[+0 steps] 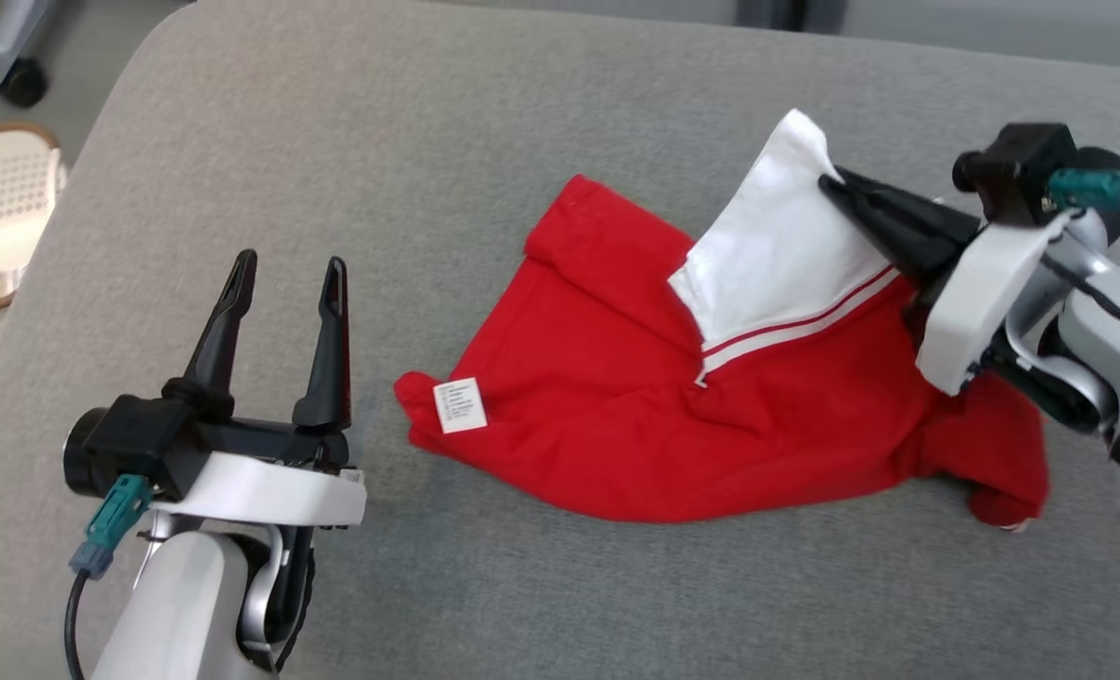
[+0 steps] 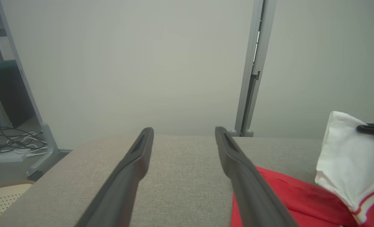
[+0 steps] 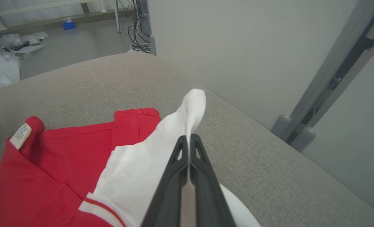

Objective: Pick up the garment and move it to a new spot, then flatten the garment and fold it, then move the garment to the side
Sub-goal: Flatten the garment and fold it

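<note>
Rumpled red garment, its white panel tight between right jaws; left jaws wide, empty.

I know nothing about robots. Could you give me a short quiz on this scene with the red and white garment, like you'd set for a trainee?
1. True or false: the left tool is open and holds nothing.
2. Which part of the garment does the right tool pinch? A) a red edge B) the white section C) nothing at all
3. Short answer: what small white thing sits on the red corner nearest the left tool?

Key:
1. True; its fingers stand apart over bare grey cushion.
2. B; the fingers are closed on it and hold it raised.
3. The label.
</note>
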Robot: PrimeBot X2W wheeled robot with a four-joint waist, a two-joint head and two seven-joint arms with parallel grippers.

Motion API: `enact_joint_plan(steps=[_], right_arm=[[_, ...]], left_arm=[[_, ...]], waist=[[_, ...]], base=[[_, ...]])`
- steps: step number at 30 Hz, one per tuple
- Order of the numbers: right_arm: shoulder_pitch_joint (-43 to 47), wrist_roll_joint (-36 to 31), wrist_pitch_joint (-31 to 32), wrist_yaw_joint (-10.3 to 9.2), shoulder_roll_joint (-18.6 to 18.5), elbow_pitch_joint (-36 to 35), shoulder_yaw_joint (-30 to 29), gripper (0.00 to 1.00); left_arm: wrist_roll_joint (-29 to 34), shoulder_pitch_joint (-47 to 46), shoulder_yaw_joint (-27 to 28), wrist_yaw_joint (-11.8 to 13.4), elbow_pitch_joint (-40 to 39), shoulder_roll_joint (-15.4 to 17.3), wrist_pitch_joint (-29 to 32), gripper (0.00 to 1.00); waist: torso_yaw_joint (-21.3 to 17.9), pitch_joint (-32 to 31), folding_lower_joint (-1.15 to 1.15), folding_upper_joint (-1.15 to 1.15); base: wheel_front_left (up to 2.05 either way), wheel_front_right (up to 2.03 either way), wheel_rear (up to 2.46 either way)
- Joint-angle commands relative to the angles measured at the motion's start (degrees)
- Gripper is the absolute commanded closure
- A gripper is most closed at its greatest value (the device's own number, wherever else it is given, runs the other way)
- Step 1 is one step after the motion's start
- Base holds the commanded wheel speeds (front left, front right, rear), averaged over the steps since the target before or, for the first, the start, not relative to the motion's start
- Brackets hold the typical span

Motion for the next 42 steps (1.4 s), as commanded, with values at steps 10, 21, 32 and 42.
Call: enact_joint_plan(steps=[10, 21, 32, 42], right_arm=[[19.02, -4.66, -6.16, 0.0, -5.15, -12.39, -9.66, 1.0], [38.16, -7.64, -6.45, 0.0, 0.23, -12.67, -23.71, 1.0], [49.61, -11.06, -6.49, 0.0, 7.82, -12.79, -39.82, 0.0], [57.77, -23.15, -6.1, 0.0, 14.7, -23.49, -62.06, 0.0]], left_arm=[[-0.19, 4.18, 2.16, 1.85, -2.23, 2.93, 1.76, 0.0], [-0.64, 6.05, 3.24, 3.15, -5.24, 4.73, 4.21, 0.0], [-0.58, 7.95, 3.39, 4.54, -7.18, 5.76, 6.05, 0.0], [-0.31, 11.07, 3.99, 6.36, -9.94, 6.49, 7.46, 0.0]], waist=[[-9.24, -5.58, 0.0, 0.0], [-13.87, -6.0, 0.0, 0.0], [-16.26, -7.16, 0.0, 0.0], [-18.54, -8.84, 0.0, 0.0]], base=[[0.0, 0.0, 0.0], [0.0, 0.0, 0.0], [0.0, 0.0, 0.0], [0.0, 0.0, 0.0]])
